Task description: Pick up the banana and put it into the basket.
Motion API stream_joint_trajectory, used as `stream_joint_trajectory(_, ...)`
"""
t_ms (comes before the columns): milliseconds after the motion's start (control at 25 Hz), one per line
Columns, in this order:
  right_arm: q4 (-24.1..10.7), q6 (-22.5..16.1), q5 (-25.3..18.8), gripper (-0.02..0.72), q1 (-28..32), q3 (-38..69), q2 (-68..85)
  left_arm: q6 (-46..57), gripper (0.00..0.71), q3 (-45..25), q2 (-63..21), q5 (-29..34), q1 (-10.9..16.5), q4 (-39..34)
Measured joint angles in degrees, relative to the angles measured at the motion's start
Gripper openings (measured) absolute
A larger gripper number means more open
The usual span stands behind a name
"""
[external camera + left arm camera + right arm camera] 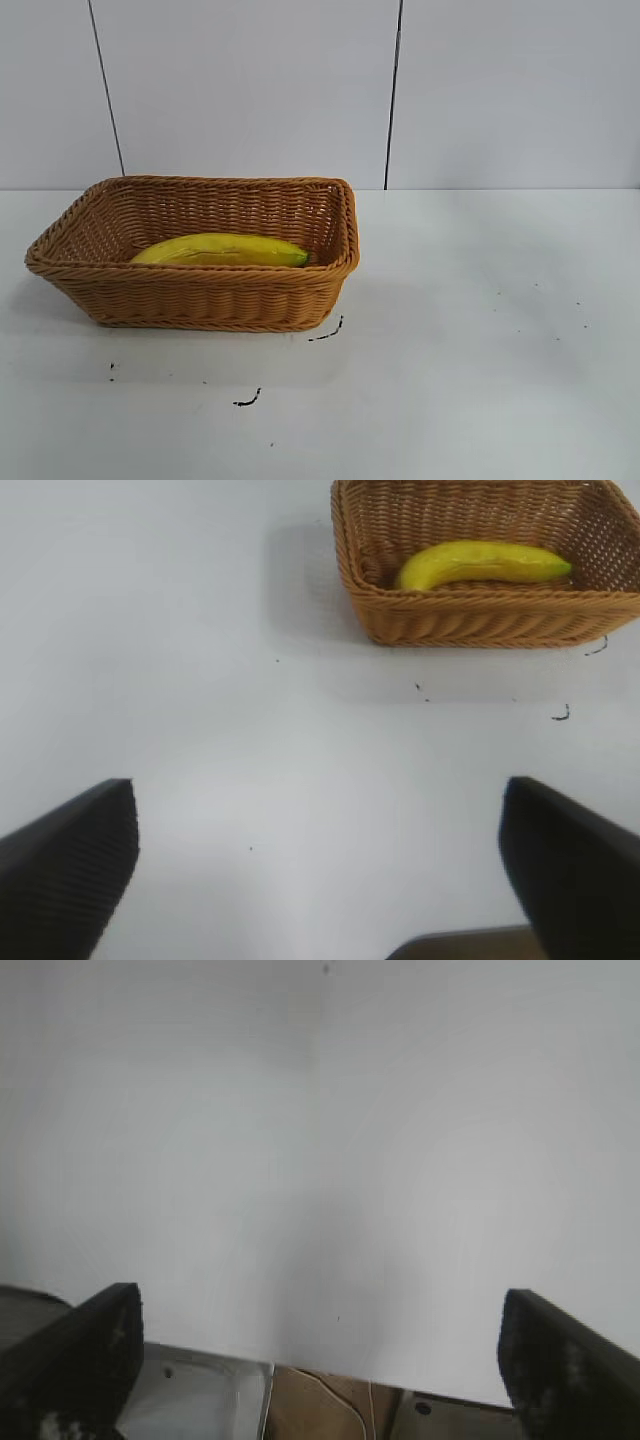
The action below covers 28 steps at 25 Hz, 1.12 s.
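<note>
The yellow banana [222, 250] lies lengthwise inside the tan woven basket [200, 298] at the left of the white table, its greenish tip pointing right. Both also show in the left wrist view: the banana [480, 563] rests in the basket [480, 620], far from the gripper. My left gripper [320, 865] is open and empty over bare table, well away from the basket. My right gripper [320, 1355] is open and empty at the table's edge. Neither arm shows in the exterior view.
Small black marks [325, 333] dot the table in front of the basket. The table's edge [330, 1370] runs under the right gripper, with a metal frame and brown floor below it. A white panelled wall stands behind the table.
</note>
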<state>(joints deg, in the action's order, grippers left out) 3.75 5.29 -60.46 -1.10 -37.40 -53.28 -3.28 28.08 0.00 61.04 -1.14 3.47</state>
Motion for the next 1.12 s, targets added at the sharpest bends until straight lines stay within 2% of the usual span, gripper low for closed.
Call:
stream_joint_trajectory(200,-0.11,0.0,1.02,0.687,0.0,8.29,17.87,0.0,0.695,0.0,0.0,0.0,0.0,0.0)
stream_joint_trajectory(680,-0.18,0.0,2.09,0.687,0.0,8.6,51.16,0.0,0.695,0.0,0.0,0.0,0.0,0.0)
stream_joint_trajectory(1120,-0.18,0.0,2.09,0.687,0.0,8.6,53.6,0.0,0.695,0.0,0.0,0.0,0.0,0.0)
